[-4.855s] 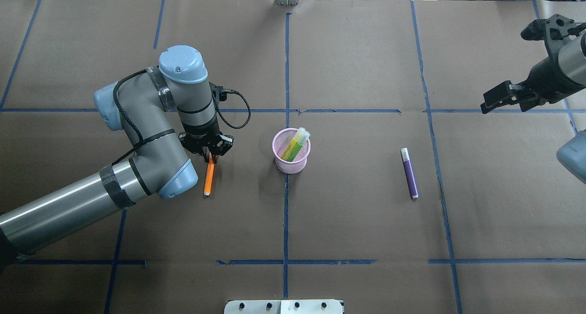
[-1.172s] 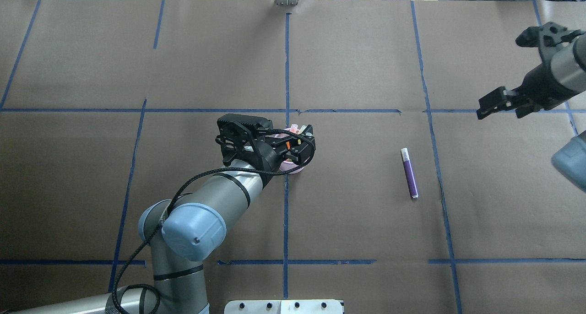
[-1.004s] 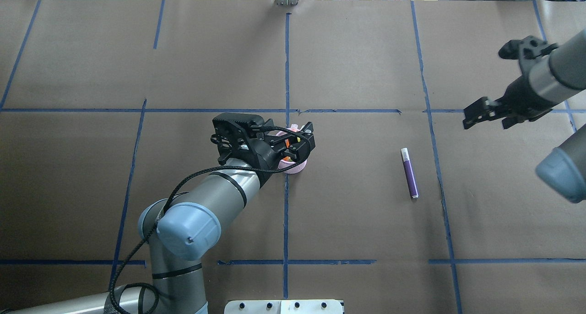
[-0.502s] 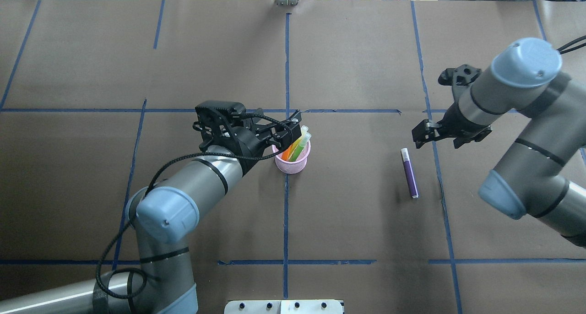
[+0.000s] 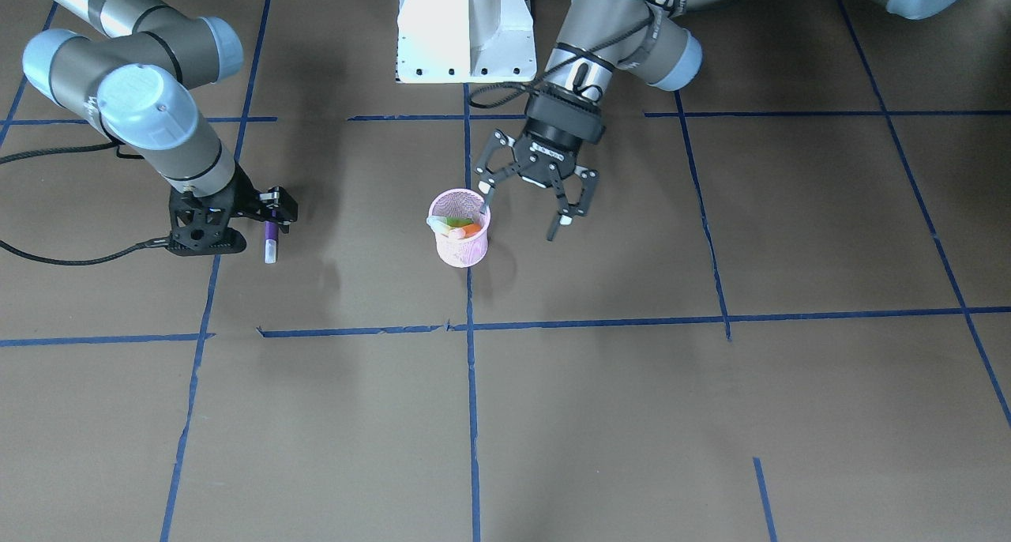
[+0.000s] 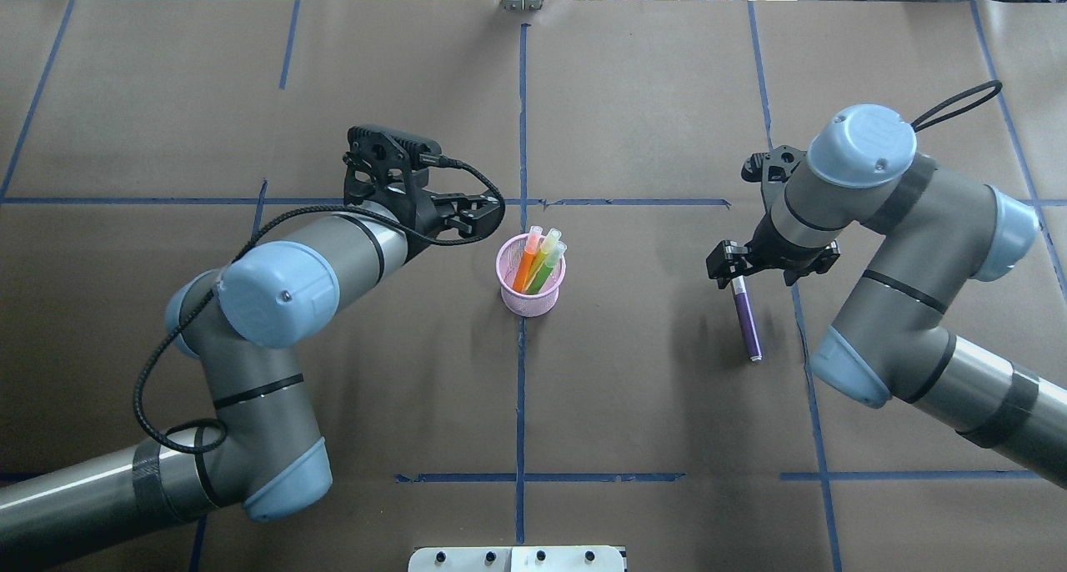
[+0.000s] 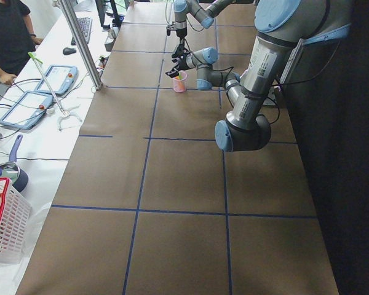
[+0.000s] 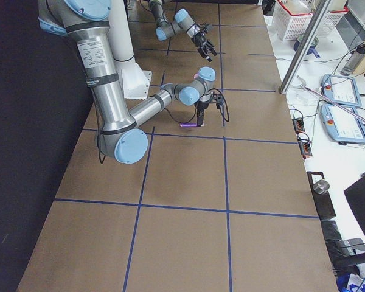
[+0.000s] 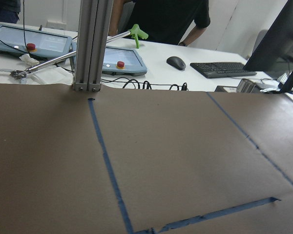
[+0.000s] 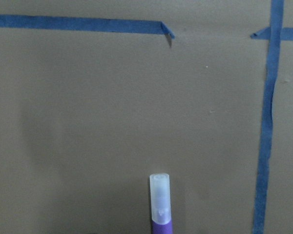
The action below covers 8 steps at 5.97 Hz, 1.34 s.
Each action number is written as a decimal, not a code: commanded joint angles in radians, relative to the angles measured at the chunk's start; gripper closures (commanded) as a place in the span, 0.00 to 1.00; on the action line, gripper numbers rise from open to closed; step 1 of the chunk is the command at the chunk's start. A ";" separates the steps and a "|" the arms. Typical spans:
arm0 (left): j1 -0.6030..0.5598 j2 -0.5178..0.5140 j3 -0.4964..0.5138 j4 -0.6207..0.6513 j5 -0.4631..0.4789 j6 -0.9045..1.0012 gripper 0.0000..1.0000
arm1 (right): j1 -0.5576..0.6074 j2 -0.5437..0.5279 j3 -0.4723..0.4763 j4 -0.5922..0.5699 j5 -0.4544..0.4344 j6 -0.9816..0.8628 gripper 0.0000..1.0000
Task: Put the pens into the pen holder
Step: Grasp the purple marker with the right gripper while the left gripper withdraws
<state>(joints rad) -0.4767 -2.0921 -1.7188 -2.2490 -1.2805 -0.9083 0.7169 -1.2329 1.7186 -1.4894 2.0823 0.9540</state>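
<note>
The pink mesh pen holder stands upright at the table's middle. It holds an orange pen, a green pen and a yellowish one between them, caps up. The purple pen lies flat on the table to the right. My left gripper is open and empty, just left of the holder and above its rim. My right gripper is open, pointing down over the purple pen's capped end. Neither wrist view shows its gripper's fingers.
Brown paper with blue tape lines covers the table. The robot's white base plate is at the near edge. A side bench with tablets and a red-rimmed basket runs along the far edge.
My left gripper carried the orange pen to the holder, let it go inside and drew back to the left. My right arm swung in from the far right and came down over the purple pen.
</note>
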 commanded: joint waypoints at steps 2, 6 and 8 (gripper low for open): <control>-0.022 0.038 -0.012 0.048 -0.040 0.042 0.00 | -0.005 0.035 -0.070 0.002 0.016 0.003 0.21; -0.023 0.041 -0.013 0.045 -0.039 0.042 0.00 | -0.004 0.023 -0.085 0.000 0.081 0.003 0.30; -0.022 0.049 -0.013 0.039 -0.039 0.042 0.00 | -0.005 0.024 -0.099 0.000 0.085 0.003 0.30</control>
<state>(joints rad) -0.4988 -2.0481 -1.7311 -2.2076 -1.3192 -0.8667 0.7130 -1.2099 1.6248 -1.4888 2.1664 0.9565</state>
